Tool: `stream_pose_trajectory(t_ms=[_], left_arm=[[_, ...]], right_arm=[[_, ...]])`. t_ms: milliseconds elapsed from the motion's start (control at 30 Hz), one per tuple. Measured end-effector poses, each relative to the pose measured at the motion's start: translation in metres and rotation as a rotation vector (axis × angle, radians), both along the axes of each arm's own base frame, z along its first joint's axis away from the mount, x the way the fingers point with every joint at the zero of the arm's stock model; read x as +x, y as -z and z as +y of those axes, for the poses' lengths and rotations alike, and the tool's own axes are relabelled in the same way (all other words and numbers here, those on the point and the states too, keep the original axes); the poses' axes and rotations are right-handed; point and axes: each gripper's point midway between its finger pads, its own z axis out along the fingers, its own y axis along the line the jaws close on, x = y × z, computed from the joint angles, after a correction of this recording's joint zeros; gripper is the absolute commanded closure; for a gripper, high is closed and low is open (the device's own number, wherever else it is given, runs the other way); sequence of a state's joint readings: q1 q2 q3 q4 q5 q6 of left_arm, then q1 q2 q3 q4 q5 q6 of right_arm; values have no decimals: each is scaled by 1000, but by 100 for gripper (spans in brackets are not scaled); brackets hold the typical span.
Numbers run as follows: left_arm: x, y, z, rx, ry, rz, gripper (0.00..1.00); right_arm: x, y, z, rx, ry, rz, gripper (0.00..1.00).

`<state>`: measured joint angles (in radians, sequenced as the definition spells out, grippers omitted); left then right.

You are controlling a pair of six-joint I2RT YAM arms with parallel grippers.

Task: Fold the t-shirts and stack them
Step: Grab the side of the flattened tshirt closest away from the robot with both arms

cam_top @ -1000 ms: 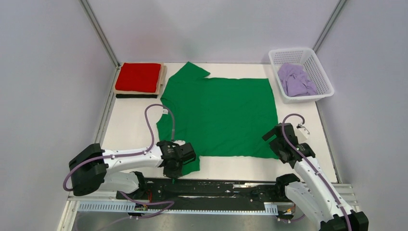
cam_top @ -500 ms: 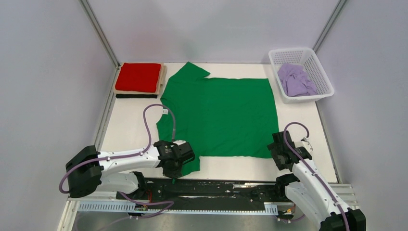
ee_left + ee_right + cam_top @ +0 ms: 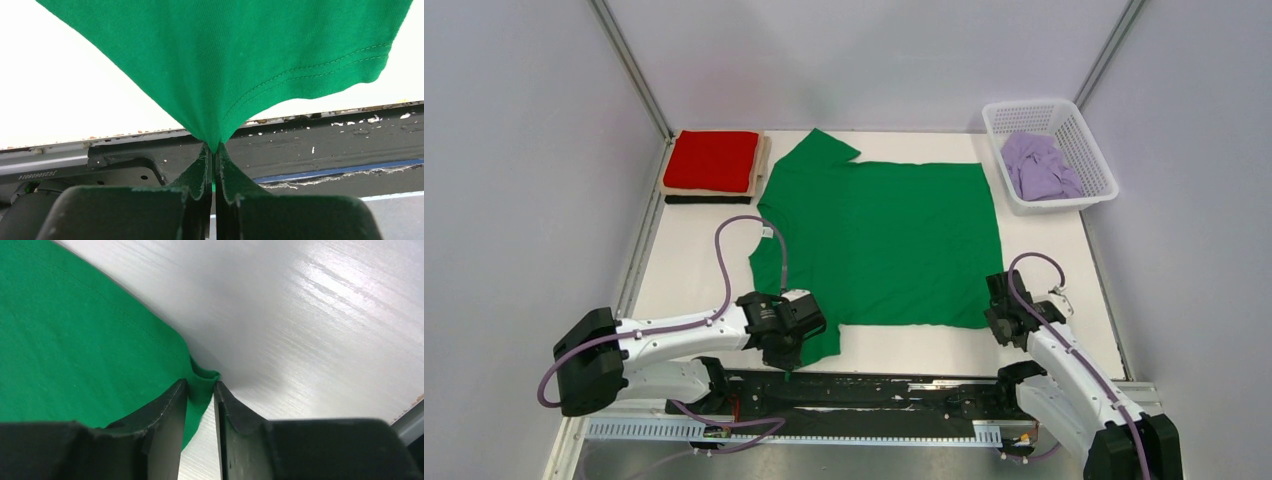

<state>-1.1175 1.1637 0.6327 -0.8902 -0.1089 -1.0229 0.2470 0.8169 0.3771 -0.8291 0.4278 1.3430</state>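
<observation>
The bright green t-shirt (image 3: 884,240) lies spread flat in the middle of the table. My left gripper (image 3: 788,350) is shut on its near left sleeve; in the left wrist view the sleeve cloth (image 3: 225,60) rises pinched out of the closed fingertips (image 3: 215,150). My right gripper (image 3: 1000,312) is down at the shirt's near right hem corner. In the right wrist view that green corner (image 3: 202,380) is bunched between the fingers, which still stand a little apart (image 3: 201,386). A red t-shirt (image 3: 714,160) lies folded on beige (image 3: 763,165) and black (image 3: 699,199) ones at the far left.
A white lattice basket (image 3: 1105,172) at the far right holds a crumpled lilac t-shirt (image 3: 1039,165). A black rail (image 3: 874,388) runs along the near table edge between the arm bases. Grey walls close in both sides.
My right gripper came down and back towards the near edge onto the hem corner, and its jaws narrowed from wide open around it. The left arm shifted slightly left, still holding the sleeve.
</observation>
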Motion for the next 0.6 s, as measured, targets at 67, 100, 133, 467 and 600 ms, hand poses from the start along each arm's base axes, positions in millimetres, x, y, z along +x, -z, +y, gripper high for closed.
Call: stream_pose_trajectory(t_ms=[67,100,133,467,600], left_arm=[[1,-1,-1,-6,1,-4,100],[1,-1,-1,-8,4,-7,100],[2,-1,-2,-8,9,-9,100],[32,-36,-39,-101,90,-99,96],[63,-45,-43,-120,43,-132,99]], right_arm=[[2,0,0,-4,-2,-3,85],[3,1,0,-6,-7,-3,89],[4,1,0,-6,-9,-5,93],[14,-6,6,-29,-137,-19,100],[26,-16,12,-31,-205,-30,100]])
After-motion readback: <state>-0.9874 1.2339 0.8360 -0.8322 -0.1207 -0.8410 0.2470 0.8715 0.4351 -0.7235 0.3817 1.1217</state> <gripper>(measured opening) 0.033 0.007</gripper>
